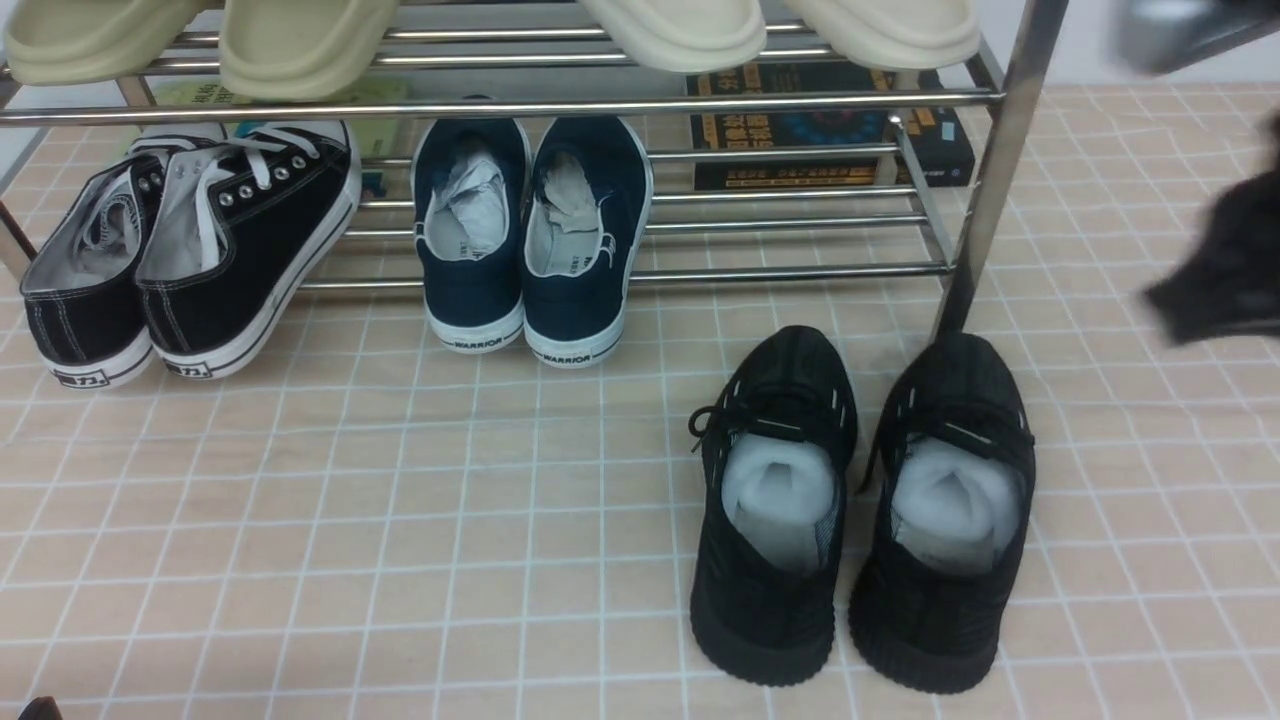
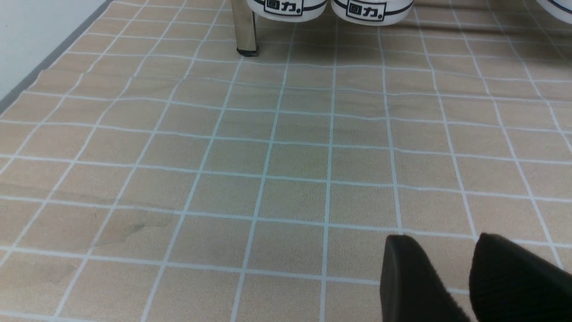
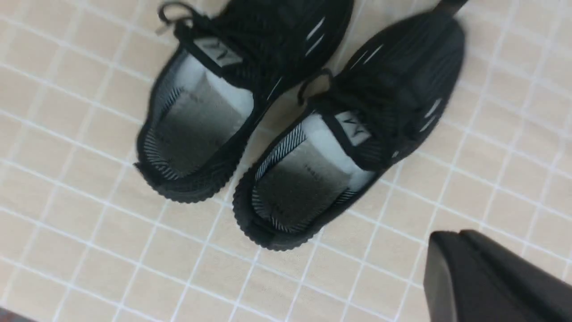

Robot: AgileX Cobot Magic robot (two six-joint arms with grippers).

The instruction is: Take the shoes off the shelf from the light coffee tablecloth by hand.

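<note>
Black shoes on tablecloth (off shelf), left gripper spread, right unclear.

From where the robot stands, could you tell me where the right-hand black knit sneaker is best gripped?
Probably the heel collar of the right sneaker, approached from above: it stands upright on the tablecloth, heel toward the robot, opening upward. The left sneaker sits close, so pinch front-to-back.

left gripper open over tablecloth | shelf leg beyond
</note>
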